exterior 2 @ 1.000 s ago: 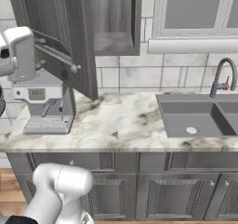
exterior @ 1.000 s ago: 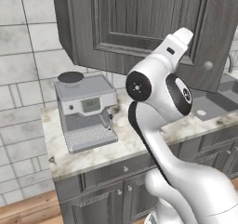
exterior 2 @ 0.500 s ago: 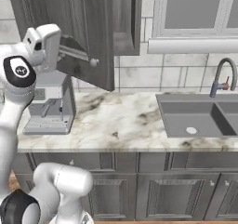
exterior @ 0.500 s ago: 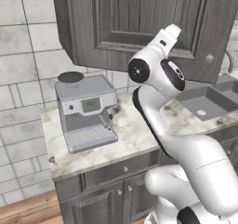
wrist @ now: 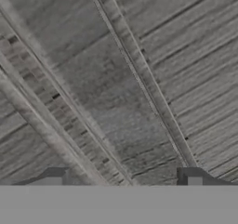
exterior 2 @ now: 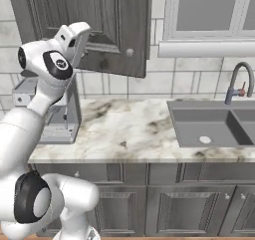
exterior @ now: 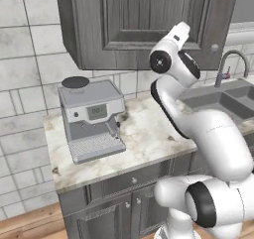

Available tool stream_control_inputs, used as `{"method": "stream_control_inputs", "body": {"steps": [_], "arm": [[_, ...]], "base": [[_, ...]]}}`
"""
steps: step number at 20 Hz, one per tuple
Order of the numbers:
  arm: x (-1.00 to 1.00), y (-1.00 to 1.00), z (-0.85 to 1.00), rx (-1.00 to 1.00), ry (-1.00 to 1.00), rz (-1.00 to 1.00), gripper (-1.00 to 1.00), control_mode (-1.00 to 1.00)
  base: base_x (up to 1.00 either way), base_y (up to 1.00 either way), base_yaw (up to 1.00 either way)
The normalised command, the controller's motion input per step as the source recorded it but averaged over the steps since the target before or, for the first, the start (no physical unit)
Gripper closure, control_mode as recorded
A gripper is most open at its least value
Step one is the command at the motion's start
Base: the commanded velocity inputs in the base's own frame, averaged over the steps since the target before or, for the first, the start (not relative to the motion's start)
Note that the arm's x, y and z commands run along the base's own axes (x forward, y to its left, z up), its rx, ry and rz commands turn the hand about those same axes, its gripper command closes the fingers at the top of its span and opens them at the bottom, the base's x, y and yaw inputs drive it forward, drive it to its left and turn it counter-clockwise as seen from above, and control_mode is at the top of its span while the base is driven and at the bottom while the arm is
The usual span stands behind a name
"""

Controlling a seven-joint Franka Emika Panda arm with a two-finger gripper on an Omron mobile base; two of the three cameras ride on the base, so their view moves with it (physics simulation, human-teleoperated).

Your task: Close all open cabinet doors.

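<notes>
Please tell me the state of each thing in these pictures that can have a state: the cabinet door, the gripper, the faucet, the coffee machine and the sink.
cabinet door: nearly closed, hand pressed against its panel.
gripper: fingertips apart, right at the door face, holding nothing.
faucet: no water running.
coffee machine: upright on the counter, nothing under its spout.
sink: basin holds no dishes.

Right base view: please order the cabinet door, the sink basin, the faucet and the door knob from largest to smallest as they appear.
1. cabinet door, though it is nearer the camera
2. sink basin
3. faucet
4. door knob
</notes>
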Motion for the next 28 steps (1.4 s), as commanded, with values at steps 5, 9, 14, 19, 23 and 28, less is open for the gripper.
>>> {"method": "stream_control_inputs", "body": {"steps": [5, 9, 14, 19, 23, 28], "arm": [[0.97, -0.05, -0.09, 0.08, 0.0, 0.13, -1.0, -1.0], [0.89, 0.0, -0.12, 0.08, 0.0, 0.13, -1.0, -1.0], [0.75, 0.04, -0.28, 0.04, 0.01, 0.15, -1.0, -1.0], [0.56, 0.27, -0.5, 0.0, 0.0, 0.14, -1.0, -1.0], [0.54, 0.35, -0.48, 0.01, 0.01, 0.14, -1.0, -1.0], [0.21, 0.5, -0.3, 0.0, 0.04, 0.15, -1.0, -1.0]], "base": [[0.0, 0.0, 0.0], [0.0, 0.0, 0.0], [0.0, 0.0, 0.0], [0.0, 0.0, 0.0], [0.0, 0.0, 0.0], [0.0, 0.0, 0.0]]}}
